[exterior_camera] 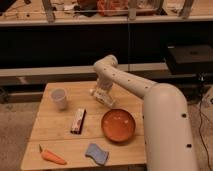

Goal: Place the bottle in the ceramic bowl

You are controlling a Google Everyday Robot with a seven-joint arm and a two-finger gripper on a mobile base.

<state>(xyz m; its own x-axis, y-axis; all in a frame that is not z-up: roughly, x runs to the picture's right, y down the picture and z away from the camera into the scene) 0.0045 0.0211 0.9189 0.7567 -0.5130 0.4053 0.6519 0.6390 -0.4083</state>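
The bottle [103,96] is small and clear and sits on the wooden table [60,137] near its back middle. My gripper [102,91] is still above the bottle, reaching from the white arm that comes in from the right. The arm covers part of the bottle. The ceramic bowl [119,125] is orange-red, empty, and stands on the table just in front and to the right of the bottle.
A white cup [59,98] stands at the back left. A dark snack bar [78,120] lies left of the bowl. A carrot [51,156] and a blue sponge [96,153] lie near the front edge. Dark shelving stands behind the table.
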